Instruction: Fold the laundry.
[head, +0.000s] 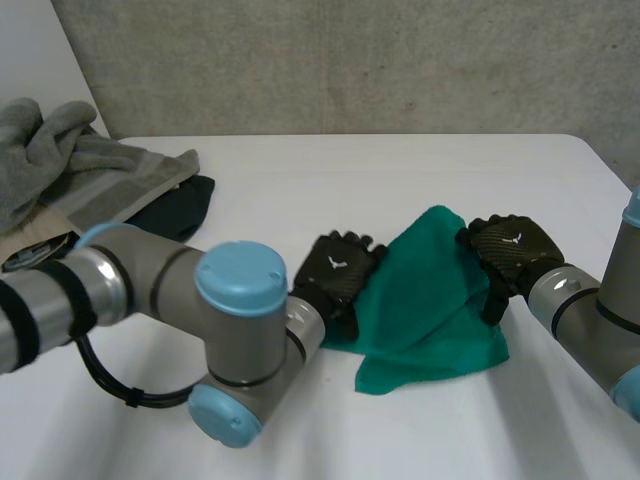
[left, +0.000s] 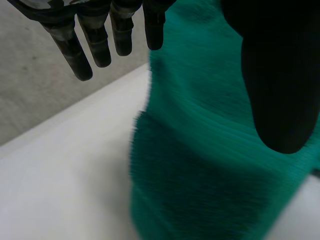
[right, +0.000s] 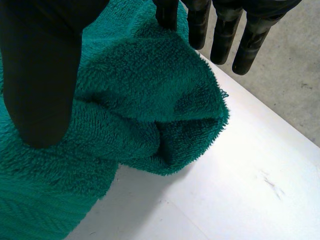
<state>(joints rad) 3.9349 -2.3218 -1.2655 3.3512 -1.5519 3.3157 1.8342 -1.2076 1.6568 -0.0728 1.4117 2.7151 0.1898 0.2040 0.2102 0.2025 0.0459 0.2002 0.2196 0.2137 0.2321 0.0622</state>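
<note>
Laundry (head: 60, 160) lies heaped, grey, at the table's (head: 400, 170) far left, well apart from the green towel (head: 430, 300) spread mid-table between my hands. My left hand (head: 338, 268) rests at its left edge, fingers straight and apart from the thumb, gripping nothing. My right hand (head: 510, 250) is open over a raised fold at its far right corner.

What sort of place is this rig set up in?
Probably a lab or test cell, not a home: a white table against a plain concrete-looking wall, with a heap of grey laundry at one side and a green towel mid-table.
</note>
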